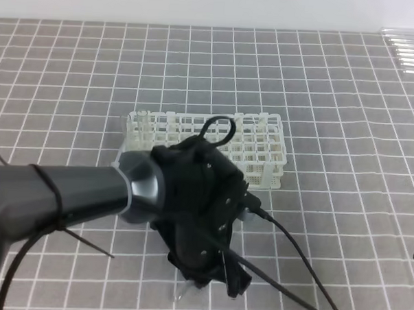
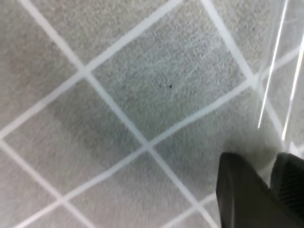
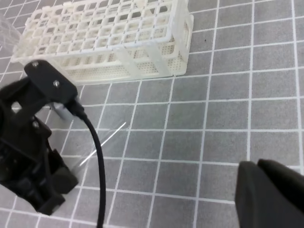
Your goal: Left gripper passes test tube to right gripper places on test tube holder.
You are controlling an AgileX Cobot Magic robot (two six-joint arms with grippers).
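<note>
- We see a laboratory-style robot test bench: a flat grey mat ruled with white grid lines covers the whole work surface.
- A white plastic lattice test tube rack stands on the mat.
- A ridged clear tray of glass tubes lies at the far right edge.
- A plain white wall closes the background.

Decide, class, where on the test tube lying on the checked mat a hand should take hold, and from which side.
Grip the test tube near the middle of its length, coming straight down from above, fingers either side across its width. It lies flat and slim on the mat, so no side approach gets under it. The left hand is already low over it.
</note>
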